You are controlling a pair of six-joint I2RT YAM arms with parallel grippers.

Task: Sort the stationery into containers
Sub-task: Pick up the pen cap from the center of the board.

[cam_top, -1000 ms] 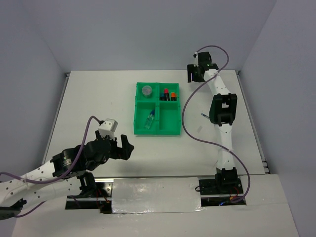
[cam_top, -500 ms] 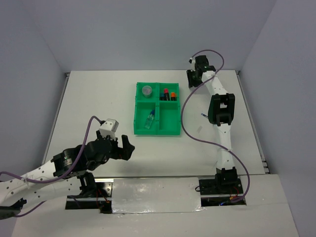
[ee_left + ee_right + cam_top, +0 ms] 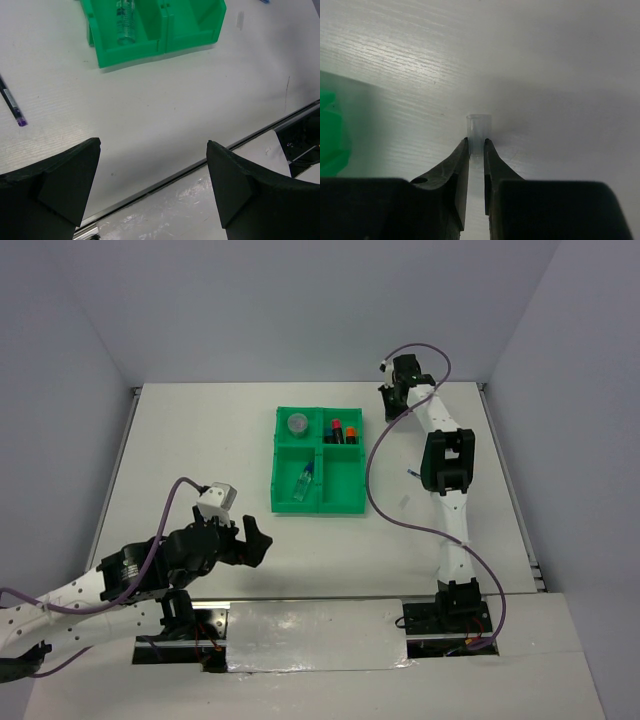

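Jutting from between right fingers (image 3: 454,170): clear piece (image 3: 478,126)

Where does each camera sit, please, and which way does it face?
Top external: high behind the robot, looking down on table, green tray, left arm and right arm.
Left wrist: well above the table, facing the tray's near wall; open left fingers frame the bottom.
Right wrist: close above the table beside the tray; right fingers nearly closed on a small clear piece.
Shared: top and left wrist both show the tray's bottle.
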